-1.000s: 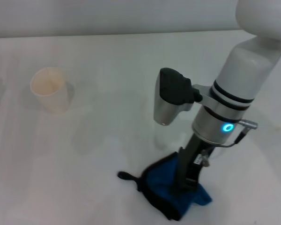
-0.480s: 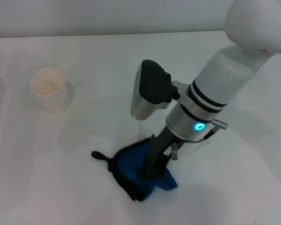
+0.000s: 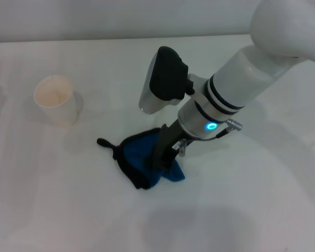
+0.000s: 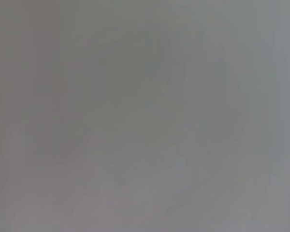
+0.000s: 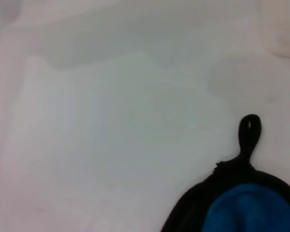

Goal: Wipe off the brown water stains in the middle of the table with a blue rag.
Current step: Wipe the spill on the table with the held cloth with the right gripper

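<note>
While I press down on the cloth, this is how things lie, biggest first:

Table (image 3: pixel 52 210): white and glossy, filling my head view; bare surface on every side of the rag.

Right arm: it reaches in from the far right and slants down toward the middle of the table.

Right gripper (image 3: pixel 161 157): planted on top of the blue rag, pinning it to the table. My fingers are buried in the folds, so I cannot tell how far apart they stand, nor whether they pinch the cloth or only push on it.

Blue rag (image 3: pixel 139 152): bunched up near the middle, its black edging toward the near left and its black loop (image 3: pixel 102 142) pointing left on the tabletop.

Paper cup (image 3: pixel 55 99): upright at the far left, well apart from the rag.

Brown water stains: I cannot make out a clear tan puddle; only faint shading shows on the table left of and beyond the rag.

Step in hand, as I judge it: dragging the rag across the middle. To do it well I should hold even downward pressure, keep the cloth flat under me, overlap passes, and steer clear of the cup.

Left gripper: not visible; its wrist view shows only blank grey.
</note>
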